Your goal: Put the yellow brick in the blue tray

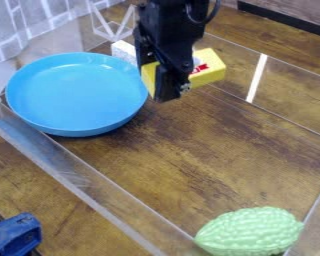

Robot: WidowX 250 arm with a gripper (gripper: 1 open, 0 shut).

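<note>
Yellow brick, likely light and firm, is gripped across its narrow sides by the black hand, right of the blue tray.

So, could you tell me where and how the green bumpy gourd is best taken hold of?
Probably across the narrower middle of the green bumpy gourd, coming from above: it lies on its side, longer than it is wide, with nothing over it.

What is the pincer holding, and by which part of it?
The yellow brick, gripped by its left end as the picture shows it.
</note>
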